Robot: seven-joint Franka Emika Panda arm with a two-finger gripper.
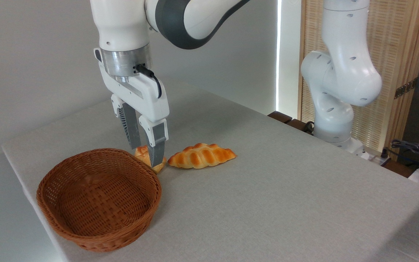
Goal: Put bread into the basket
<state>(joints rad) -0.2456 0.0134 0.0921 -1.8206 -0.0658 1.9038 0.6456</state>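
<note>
Lifting the bread [144,155] from here carries the main risk: it lies, not yet gripped, right against the outer wall of the basket [98,198], well in from the tabletop's [267,189] left edge. If the arm travels sideways toward the basket before it has risen enough, the pastry or the front finger could catch the woven rim and shove or tip the basket, which sits near the left edge and has little room to slide. Only a small part of the pastry shows on either side of the front finger, and its pale lower end pokes out below, so it could twist or slip out during the lift. The longer braided loaf [201,155] lies just beside it to the right, almost touching, and could be nudged along.

The jaws are wide open, not clamped on the bread, one finger behind it and one in front. The bread is resting on the cloth.
</note>
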